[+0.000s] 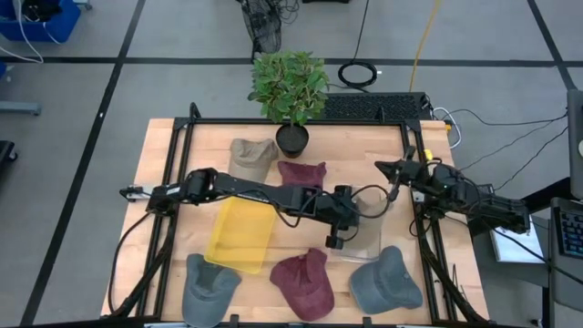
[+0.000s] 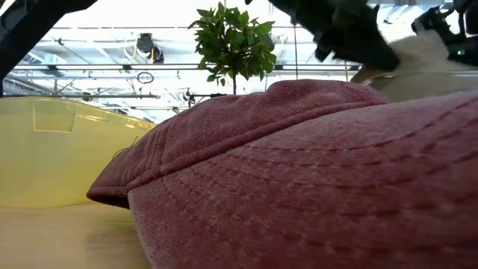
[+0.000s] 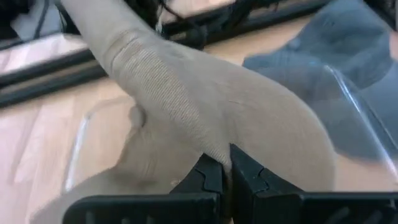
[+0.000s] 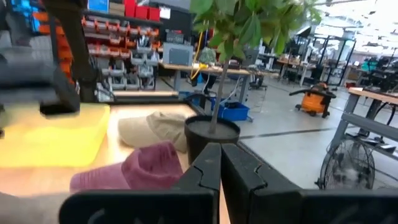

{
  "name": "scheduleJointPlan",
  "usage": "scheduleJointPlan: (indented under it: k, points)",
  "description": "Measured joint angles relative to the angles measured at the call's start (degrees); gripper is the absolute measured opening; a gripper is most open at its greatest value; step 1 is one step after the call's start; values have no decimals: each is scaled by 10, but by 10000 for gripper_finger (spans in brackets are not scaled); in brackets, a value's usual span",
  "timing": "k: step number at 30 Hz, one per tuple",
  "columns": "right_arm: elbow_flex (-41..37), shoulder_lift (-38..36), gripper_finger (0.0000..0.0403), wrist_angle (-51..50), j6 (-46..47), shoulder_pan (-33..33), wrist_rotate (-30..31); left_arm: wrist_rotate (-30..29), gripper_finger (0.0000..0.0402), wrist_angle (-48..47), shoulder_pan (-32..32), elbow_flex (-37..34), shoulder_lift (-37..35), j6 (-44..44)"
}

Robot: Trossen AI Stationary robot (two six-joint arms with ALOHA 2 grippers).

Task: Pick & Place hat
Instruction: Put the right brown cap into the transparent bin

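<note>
In the left wrist view a beige hat fills the picture in front of my left gripper, which is shut on it over a clear bin. From above, that gripper sits at the clear bin's left edge, right of the table's centre. The low view shows the beige hat at the bin's rim, behind a maroon hat. My right gripper waits shut and empty near the table's right edge, its fingers together. My left gripper pinches a raised fold of the beige hat's cloth between its two fingers. The fingers reach in from the table's left, slanting down. The hat spreads out beyond the fingertips and its lower part lies inside the clear bin.
A yellow bin lies left of centre. Loose hats lie around: beige and maroon at the far side, grey, maroon and blue-grey along the near edge. A potted plant stands at the far edge.
</note>
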Motion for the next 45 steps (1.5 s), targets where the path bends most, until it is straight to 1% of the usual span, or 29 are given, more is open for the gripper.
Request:
scheduleJointPlan:
  k: [5, 12, 16, 18, 27, 30, 33, 35, 41, 45]
  points:
    - [4, 0, 0, 1, 1, 0, -1, 2, 6, -7, 6, 0, -3, -14]
    - [4, 0, 0, 34, 0, 0, -1, 15, 6, -3, 15, -26, 0, -32]
    - [4, 0, 0, 37, 0, 0, -1, 16, 6, 0, 17, -29, 9, -40]
    - [4, 0, 0, 37, 0, 0, -1, 16, 6, 14, 18, -28, 16, -40]
    - [4, 0, 0, 40, -1, 0, -4, 16, 7, 8, 20, -28, 35, -36]
    - [4, 0, 0, 39, -1, 0, -20, 20, 10, 9, 19, -28, 36, -29]
    - [4, 0, 0, 39, -2, 0, -49, 26, 35, 7, 17, -28, 36, 7]
    - [4, 0, 0, 39, -2, 0, -63, 26, 66, 8, 15, -28, 36, 9]
    - [4, 0, 0, 39, -3, 0, -63, 26, 175, 12, 12, -28, 26, 6]
    - [4, 0, 0, 39, -3, 0, -63, 24, 233, 13, 11, -27, 5, -2]
